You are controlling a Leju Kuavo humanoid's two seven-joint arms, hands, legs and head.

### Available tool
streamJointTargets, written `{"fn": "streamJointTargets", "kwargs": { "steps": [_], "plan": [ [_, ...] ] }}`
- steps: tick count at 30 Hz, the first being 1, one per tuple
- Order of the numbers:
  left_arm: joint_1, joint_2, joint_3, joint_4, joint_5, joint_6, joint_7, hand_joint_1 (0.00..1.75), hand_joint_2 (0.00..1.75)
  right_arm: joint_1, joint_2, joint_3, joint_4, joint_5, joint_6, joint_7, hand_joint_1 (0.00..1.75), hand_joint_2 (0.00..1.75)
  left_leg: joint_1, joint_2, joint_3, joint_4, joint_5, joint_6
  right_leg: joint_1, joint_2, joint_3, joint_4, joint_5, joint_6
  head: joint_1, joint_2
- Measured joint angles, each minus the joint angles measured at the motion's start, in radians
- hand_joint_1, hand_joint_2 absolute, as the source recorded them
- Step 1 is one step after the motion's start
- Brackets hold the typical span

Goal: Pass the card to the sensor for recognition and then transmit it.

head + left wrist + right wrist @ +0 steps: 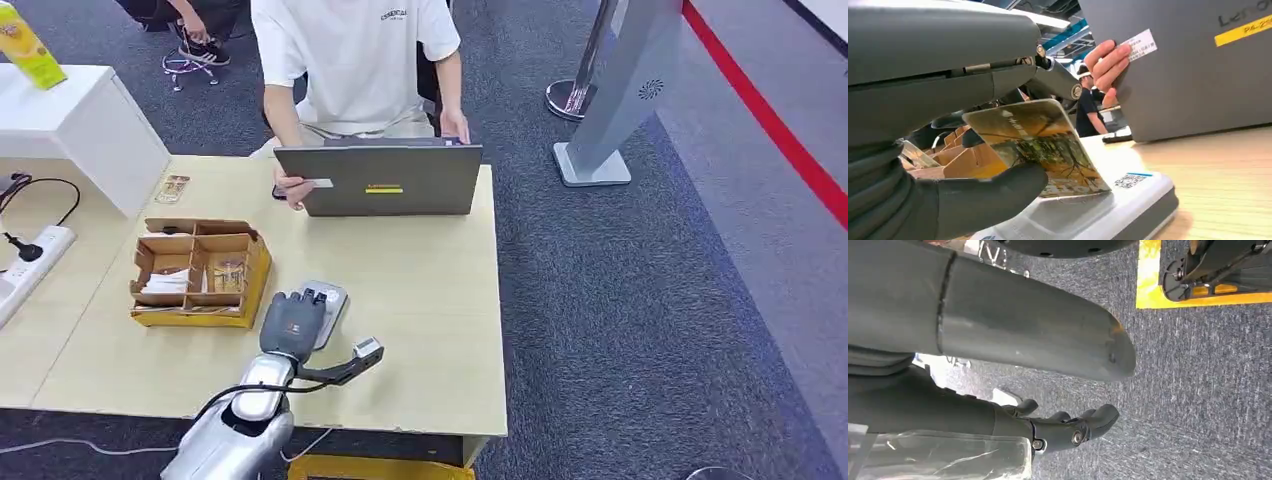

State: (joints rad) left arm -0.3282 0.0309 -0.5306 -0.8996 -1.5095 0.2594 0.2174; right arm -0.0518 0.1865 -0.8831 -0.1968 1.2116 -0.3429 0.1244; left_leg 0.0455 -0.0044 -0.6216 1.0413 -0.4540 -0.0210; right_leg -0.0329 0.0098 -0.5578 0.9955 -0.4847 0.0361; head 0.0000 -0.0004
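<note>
op: what's the left hand (293,322) doing?

me: from my head feed it sits palm down over the white card reader (330,300) on the near part of the wooden table (420,300). on its wrist camera the left hand (943,130) pinches the card (1040,145) between the thick thumb below and the darker fingers above, the card's far edge tilted down over the reader's (1108,210) top, very close or just touching, i can't tell which.

op: what does the card look like?

me: a printed picture of trees, yellow and green, with a pale logo on the upper part. the reader has a small qr sticker (1129,180) near its edge.

op: right hand?

me: my right wrist feed shows the right hand (1068,427) hanging over grey carpet, fingers curled inward and holding nothing.

op: what else is on the table?

me: a cardboard divider box (200,272) just left of the reader, with cards and papers in its compartments. at the far edge an open grey laptop (380,180), and a person in a white t-shirt (355,60) behind it with one hand on the lid's left edge. a white power strip (30,262) lies far left.
</note>
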Motion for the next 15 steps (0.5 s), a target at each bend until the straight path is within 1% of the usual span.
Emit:
{"fn": "streamJointTargets", "kwargs": {
  "steps": [7,13,14,15],
  "plan": [
    [-0.015,-0.008,0.010,0.037,-0.001,0.000,0.001,1.75,1.75,0.001,-0.002,0.000,0.000,0.001,0.001,0.000,0.00,0.00,0.000,0.000,0.000,0.000,0.000,0.000,0.000,0.000,0.001,0.000,0.000,0.000,0.000,0.000],
    [-0.032,-0.019,0.026,0.081,0.005,-0.041,0.021,1.75,1.75,0.001,-0.002,0.000,0.000,0.009,-0.002,-0.001,0.00,0.00,0.000,0.000,0.002,0.000,0.000,0.000,0.000,0.000,0.002,0.000,0.000,0.000,0.000,0.000],
    [-0.035,-0.023,0.031,0.087,0.009,-0.036,0.020,1.75,1.75,0.001,-0.002,0.000,0.000,0.013,-0.003,-0.001,0.00,0.00,0.000,0.000,0.002,0.000,0.000,0.000,0.000,0.000,0.002,0.000,0.000,0.000,0.000,0.000],
    [-0.037,-0.025,0.037,0.090,0.012,-0.017,0.016,1.75,1.75,0.001,-0.002,0.000,0.000,0.015,-0.003,-0.001,0.00,0.00,0.000,0.000,0.003,0.000,0.000,0.000,0.000,0.000,0.002,0.000,0.000,0.000,0.000,0.000]
  ]
}}
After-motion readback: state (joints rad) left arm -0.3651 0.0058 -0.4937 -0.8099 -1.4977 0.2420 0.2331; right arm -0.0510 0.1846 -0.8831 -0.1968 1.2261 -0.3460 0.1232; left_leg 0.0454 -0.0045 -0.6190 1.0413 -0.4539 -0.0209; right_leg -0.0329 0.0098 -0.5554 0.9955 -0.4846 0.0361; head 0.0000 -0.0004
